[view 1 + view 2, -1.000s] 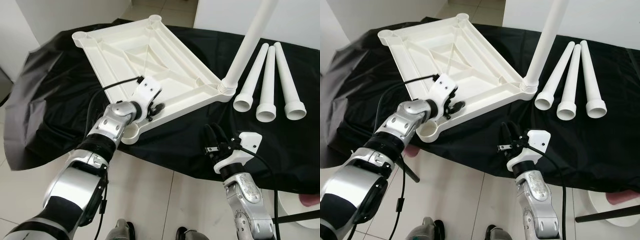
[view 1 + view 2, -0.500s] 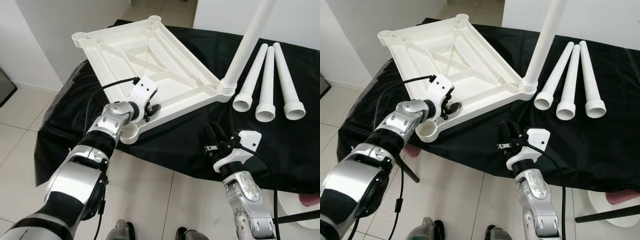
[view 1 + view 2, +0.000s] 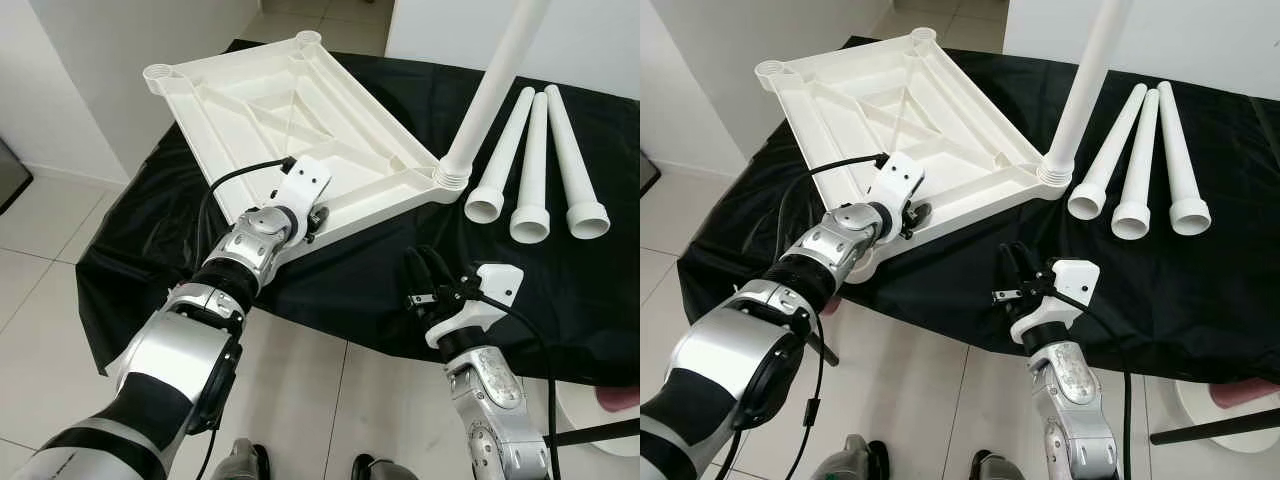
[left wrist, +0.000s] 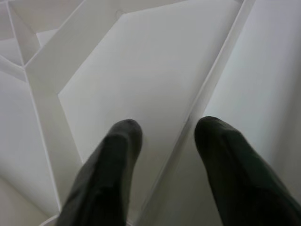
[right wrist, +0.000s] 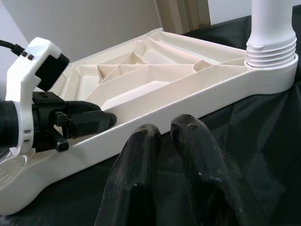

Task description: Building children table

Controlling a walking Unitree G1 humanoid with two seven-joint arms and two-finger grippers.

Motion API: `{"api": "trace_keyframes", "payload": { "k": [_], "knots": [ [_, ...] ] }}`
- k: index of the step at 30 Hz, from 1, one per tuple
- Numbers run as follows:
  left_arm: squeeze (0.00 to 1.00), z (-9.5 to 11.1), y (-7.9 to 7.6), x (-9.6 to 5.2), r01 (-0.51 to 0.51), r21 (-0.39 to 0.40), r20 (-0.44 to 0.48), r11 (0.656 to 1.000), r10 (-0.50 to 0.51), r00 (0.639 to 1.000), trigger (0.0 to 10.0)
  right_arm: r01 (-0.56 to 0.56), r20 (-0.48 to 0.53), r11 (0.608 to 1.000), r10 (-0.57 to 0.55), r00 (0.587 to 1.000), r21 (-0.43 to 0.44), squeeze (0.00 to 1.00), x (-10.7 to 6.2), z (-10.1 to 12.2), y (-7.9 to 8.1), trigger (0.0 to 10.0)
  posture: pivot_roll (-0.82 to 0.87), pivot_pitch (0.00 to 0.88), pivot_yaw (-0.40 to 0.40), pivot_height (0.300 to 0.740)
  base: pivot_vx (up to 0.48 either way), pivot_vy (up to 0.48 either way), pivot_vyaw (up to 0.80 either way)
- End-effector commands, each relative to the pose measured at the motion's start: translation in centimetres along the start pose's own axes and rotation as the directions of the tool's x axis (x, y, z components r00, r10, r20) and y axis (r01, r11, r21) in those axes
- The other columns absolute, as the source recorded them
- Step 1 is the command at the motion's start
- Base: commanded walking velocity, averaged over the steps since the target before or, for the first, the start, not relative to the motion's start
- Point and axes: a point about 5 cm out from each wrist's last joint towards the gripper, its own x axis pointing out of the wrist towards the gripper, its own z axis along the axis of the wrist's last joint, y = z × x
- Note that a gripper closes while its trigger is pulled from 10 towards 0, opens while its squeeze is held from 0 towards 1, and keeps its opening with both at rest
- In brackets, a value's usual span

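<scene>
Your left gripper [image 3: 908, 212] has barely moved at the near rail of the upturned white tabletop [image 3: 290, 120] since a second ago, staying near the empty corner socket, which is now hidden under the forearm. In the left wrist view the fingers [image 4: 110, 160] stand apart, astride a thin upright inner rib, one on each side; whether the pads actually press it is hard to say from here, though it looks like a loose straddle rather than a firm clamp. That suggests you are re-seating your hold to steady the top before the next leg goes in.

The tabletop lies underside up on the black cloth [image 3: 380, 290], with one leg [image 3: 495, 85] already screwed into the corner nearest the three loose legs [image 3: 535, 170], which lie side by side just beyond it. The fitted leg's top is cut off by the frame.

Your right gripper [image 3: 428, 280] hovers above the cloth near the table's front edge, fingers together and holding nothing, pointed at the near rail.
</scene>
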Motion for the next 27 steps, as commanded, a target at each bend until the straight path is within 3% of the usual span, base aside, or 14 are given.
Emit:
{"api": "trace_keyframes", "payload": {
  "k": [1, 2, 3, 18, 27],
  "knots": [
    [0.0, -0.9, -0.1, 0.1, -0.055, 0.011, -0.046, 0.998, 0.055, 0.997, 4.8, 0.011, -0.013, 1.0, -0.011, 1.0, 0.001, 0.0, -0.3, -0.1, -0.1, 10.0, -0.05, 0.139, 0.037, 0.74, 0.0, 0.0, 0.0],
    [0.0, -0.9, -0.1, 0.1, -0.055, 0.011, -0.046, 0.998, 0.055, 0.997, 4.8, 0.011, -0.013, 1.0, -0.011, 1.0, 0.001, 0.0, -0.3, -0.1, -0.1, 10.0, -0.05, 0.139, 0.037, 0.74, 0.0, 0.0, 0.0],
    [0.0, -0.9, -0.1, 0.2, -0.054, 0.014, -0.045, 0.998, 0.054, 0.998, 0.0, 0.013, -0.014, 1.0, -0.013, 1.0, 0.002, 0.0, -0.4, -0.1, -0.1, 10.0, -0.05, 0.14, 0.039, 0.74, 0.0, 0.0, 0.0],
    [0.0, 1.3, -0.7, 0.6, -0.039, -0.007, 0.023, 0.999, 0.039, 0.999, 0.0, 0.025, -0.015, 1.0, -0.025, 1.0, 0.007, 0.0, -0.2, -0.2, 0.0, 10.0, -0.04, 0.152, 0.043, 0.74, 0.0, 0.0, 0.0],
    [0.0, 2.5, -2.7, 1.0, 0.04, -0.02, 0.078, 0.999, -0.039, 0.996, 0.0, 0.024, -0.013, 1.0, -0.024, 1.0, 0.01, 0.0, -0.1, -0.2, 0.0, 10.0, -0.03, 0.157, 0.042, 0.74, 0.0, 0.0, 0.0]
  ]
}}
